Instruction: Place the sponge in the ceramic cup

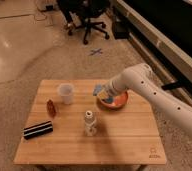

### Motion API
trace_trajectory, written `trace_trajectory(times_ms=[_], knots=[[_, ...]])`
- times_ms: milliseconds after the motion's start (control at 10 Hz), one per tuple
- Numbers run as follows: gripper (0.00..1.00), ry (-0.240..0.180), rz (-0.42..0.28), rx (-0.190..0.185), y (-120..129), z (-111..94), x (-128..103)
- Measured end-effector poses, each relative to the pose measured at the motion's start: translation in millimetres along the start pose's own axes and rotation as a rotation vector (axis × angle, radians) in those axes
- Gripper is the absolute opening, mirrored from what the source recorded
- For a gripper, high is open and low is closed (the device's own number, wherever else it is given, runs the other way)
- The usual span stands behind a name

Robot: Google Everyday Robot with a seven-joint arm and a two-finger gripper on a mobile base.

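Light-blue sponge [97,90] sits pinched in the closed gripper [102,92] beside the orange bowl [114,103], apart from the ceramic cup [65,93]; its soft edge could slip free short of the rim.

So the gripper [103,92] has the sponge [97,89] pinched, hanging over the table [134,136] between the ceramic cup [65,93] and the orange bowl [114,103], right by the bowl's rim.

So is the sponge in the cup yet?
Out: the gripper holds the sponge beside the orange bowl, apart from the ceramic cup.
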Motion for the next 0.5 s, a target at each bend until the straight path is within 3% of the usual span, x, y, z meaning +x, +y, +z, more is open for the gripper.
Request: trace_trajectory(times_ms=[100,200,300,400,500], knots=[[0.00,0.009,0.002,0.000,1,0,2],[0.00,0.050,0.011,-0.001,5,2,13],[0.00,0.101,0.018,-0.001,10,5,27],[0.00,0.178,0.029,-0.001,17,14,49],[0.00,0.219,0.035,0.001,20,20,59]])
